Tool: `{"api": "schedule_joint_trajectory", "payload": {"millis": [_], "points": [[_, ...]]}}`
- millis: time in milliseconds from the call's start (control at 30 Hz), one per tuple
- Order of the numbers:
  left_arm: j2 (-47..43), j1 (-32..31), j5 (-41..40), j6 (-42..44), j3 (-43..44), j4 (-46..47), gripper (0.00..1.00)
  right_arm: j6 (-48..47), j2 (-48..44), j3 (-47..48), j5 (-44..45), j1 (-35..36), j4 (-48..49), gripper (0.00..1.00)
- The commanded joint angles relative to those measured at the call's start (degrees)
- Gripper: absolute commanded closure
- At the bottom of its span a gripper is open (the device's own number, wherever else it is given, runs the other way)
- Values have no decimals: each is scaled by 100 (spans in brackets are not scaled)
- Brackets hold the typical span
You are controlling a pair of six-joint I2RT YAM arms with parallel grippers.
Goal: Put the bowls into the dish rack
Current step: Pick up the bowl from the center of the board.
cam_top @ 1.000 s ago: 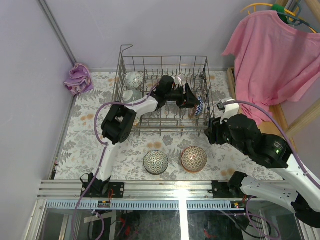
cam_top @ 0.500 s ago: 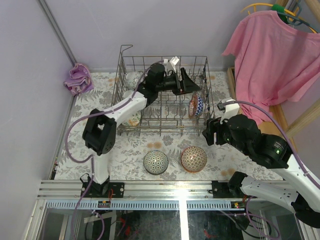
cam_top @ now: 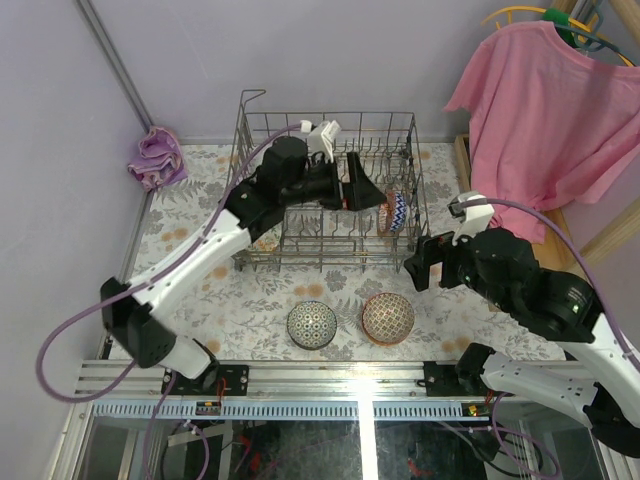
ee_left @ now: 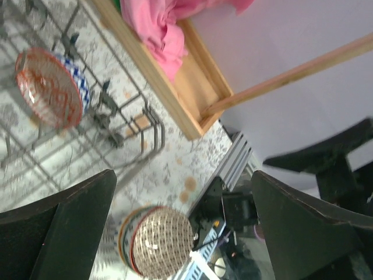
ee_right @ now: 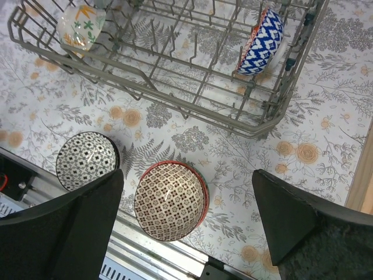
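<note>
Below, a red-rimmed bowl (ee_right: pixel 171 201) lies between the right arm's (cam_top: pixel 520 285) open jaws.

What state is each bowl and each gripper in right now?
Blue-and-white bowl: on edge between the dish rack tines.
Floral bowl: tilted, in the rack's corner.
Black-patterned bowl: upright on table, not loaded.
Red-rimmed bowl: upright on table, not loaded.
Left gripper: open, empty.
Right gripper: open, empty.

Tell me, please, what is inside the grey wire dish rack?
A blue zigzag ceramic bowl on edge at right; a pale floral bowl near left. The left arm covers much of the left half.
</note>
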Motion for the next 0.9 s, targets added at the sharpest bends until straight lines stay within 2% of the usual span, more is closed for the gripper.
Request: {"api": "schedule_joint_trajectory", "payload": {"millis": [0,233,433,633,867], "points": [[-720,-397,-931,375,-390,-1547,0,110,-118,408,139,-32,-141,1],[-1582,-1462,-2199,-5,-1177,-2644,0,336,-148,344,26,-27,-82,1],[-1836,-2521,-2986,-537,-1734,-2722,0,453,-137,204,-49,-25,33,1],[-940,-3581,-3638,-723,-1231,-2720,0,519,-123,319,37,-31,-92,1],[414,-3972,-3913,-561,-237,-2996,0,604,-474,603,344,-25,-383,2]]}}
